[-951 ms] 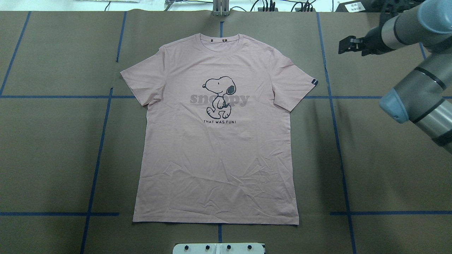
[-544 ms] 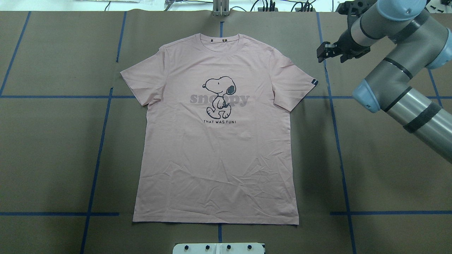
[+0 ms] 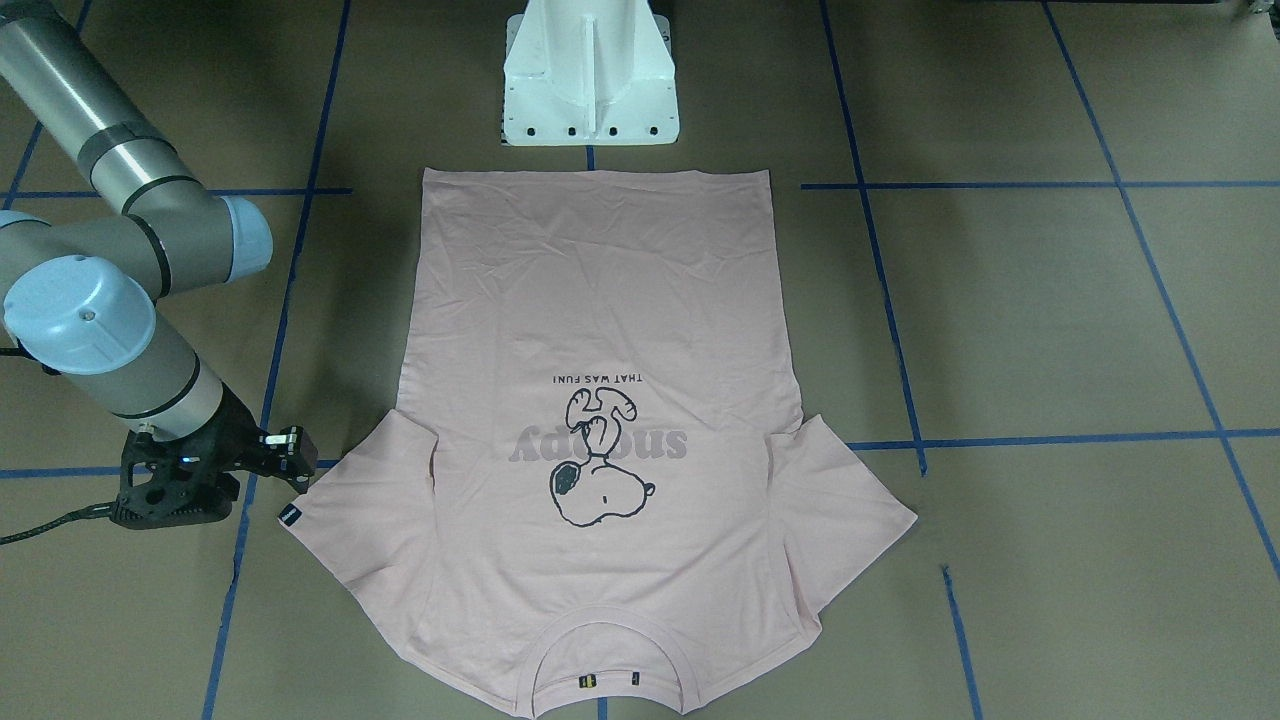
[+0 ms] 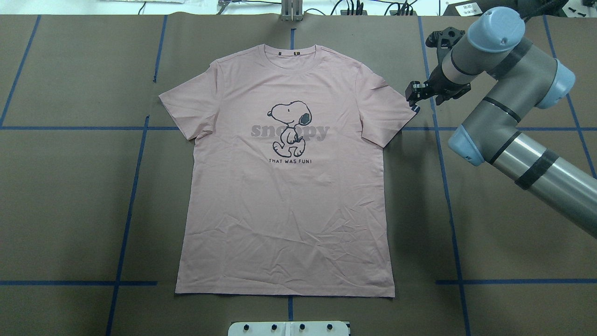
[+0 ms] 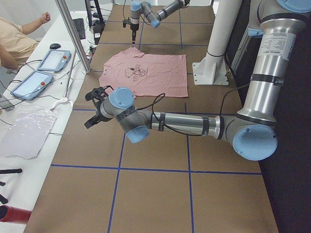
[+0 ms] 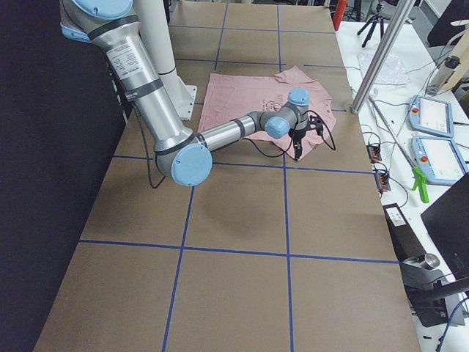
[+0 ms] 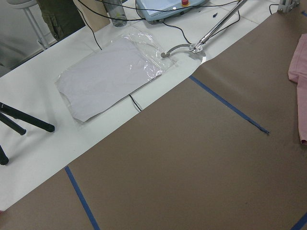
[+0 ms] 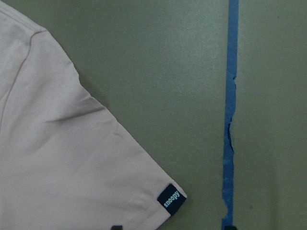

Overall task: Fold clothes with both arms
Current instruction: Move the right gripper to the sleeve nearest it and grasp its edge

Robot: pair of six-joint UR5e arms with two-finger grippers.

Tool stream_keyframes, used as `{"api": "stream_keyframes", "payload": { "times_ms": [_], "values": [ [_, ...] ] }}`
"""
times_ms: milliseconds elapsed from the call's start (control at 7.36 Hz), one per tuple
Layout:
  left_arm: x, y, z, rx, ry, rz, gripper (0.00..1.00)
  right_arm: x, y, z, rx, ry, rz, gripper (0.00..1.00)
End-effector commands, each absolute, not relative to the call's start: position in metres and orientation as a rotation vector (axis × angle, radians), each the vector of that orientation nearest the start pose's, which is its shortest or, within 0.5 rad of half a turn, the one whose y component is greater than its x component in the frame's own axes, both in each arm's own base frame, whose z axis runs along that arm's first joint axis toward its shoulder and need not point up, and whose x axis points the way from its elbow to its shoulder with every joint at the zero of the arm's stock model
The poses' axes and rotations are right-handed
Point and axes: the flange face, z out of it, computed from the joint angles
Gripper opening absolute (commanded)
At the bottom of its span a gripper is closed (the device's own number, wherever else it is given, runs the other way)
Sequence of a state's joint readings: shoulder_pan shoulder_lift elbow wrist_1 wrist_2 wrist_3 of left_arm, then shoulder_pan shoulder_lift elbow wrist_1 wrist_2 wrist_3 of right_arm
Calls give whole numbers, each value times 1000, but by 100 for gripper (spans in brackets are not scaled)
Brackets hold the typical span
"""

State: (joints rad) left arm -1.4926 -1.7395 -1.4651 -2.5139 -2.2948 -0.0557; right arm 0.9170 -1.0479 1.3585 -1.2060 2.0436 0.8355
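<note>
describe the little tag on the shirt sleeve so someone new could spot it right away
On the brown table a pink T-shirt lies flat, print up. Follow its sleeve on the robot's right to the hem's outer corner, beside the right gripper. There sits the sleeve tag: a small dark square with pale lettering, which the other sleeve lacks.

Pedestal (image 3: 590,75): white, my landmark.
Tape lines (image 4: 128,219): blue, gridding the brown cover (image 4: 70,196) around the pedestal.
Pendants (image 5: 53,60): I see two, opposite the pedestal.
</note>
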Motion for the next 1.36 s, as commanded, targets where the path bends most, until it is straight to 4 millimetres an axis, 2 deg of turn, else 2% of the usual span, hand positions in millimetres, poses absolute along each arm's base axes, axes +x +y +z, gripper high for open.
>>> {"api": "stream_keyframes", "payload": {
  "times_ms": [0,272,680,1223],
  "values": [
    [-22,-582,512,919,724,386,100,-385,-645,415,183,-759,8,74],
    [-22,-582,514,917,723,386,100,-395,-636,426,175,-747,-2,66],
    [-22,-582,514,916,723,387,100,-409,-628,428,186,-729,-17,63],
    [-22,-580,516,915,722,388,100,-397,-635,438,182,-716,3,52]
  ]
}}
